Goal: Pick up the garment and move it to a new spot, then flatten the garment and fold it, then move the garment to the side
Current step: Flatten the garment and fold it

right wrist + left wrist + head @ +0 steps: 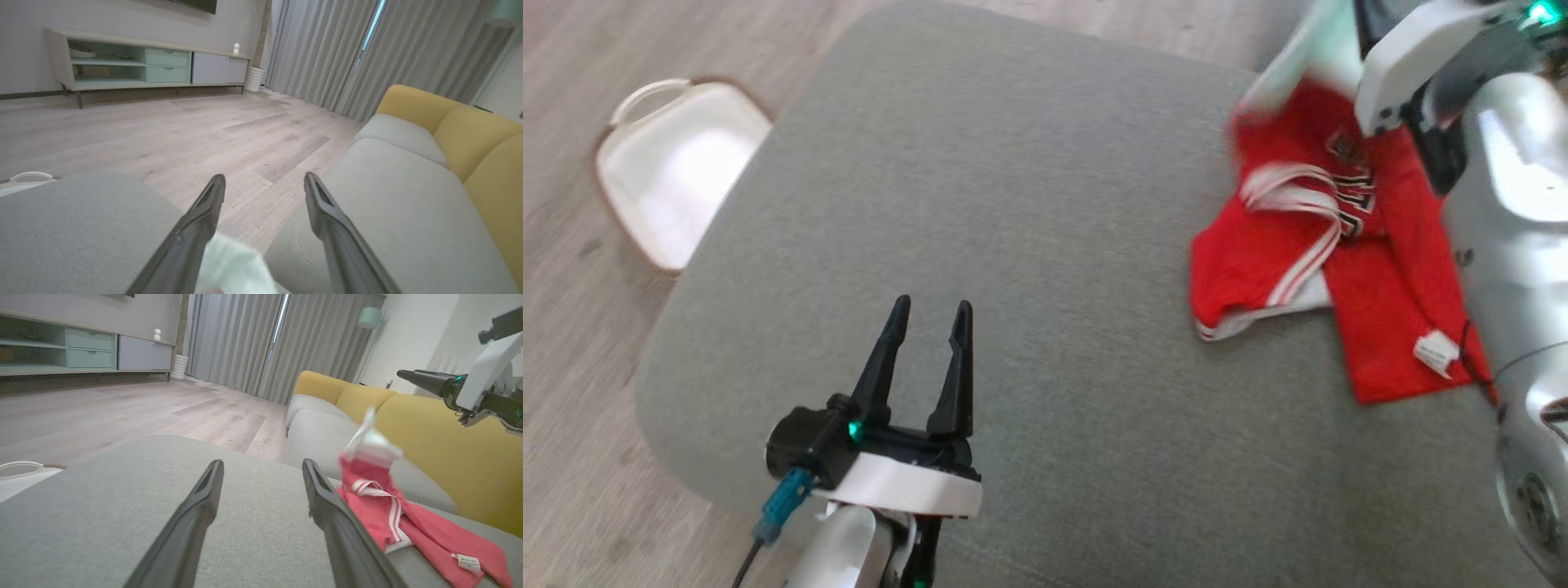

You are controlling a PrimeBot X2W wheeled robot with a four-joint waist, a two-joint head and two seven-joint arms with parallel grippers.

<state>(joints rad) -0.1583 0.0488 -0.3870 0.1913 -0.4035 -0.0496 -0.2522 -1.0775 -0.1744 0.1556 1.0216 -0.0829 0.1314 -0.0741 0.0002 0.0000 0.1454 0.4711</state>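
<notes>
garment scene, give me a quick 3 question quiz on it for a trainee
1. True or false: the left gripper is shut on the garment.
2. Where does most of the garment lie? A) on the grey cushion; B) on the yellow sofa; C) in a cabinet drawer.
3. Fill in: the white basket stands on the wooden ____, beside the cushion.

Key
1. False: its fingers are apart and empty, over bare cushion.
2. A: in the head view it lies on the right part of the cushion.
3. floor
</notes>
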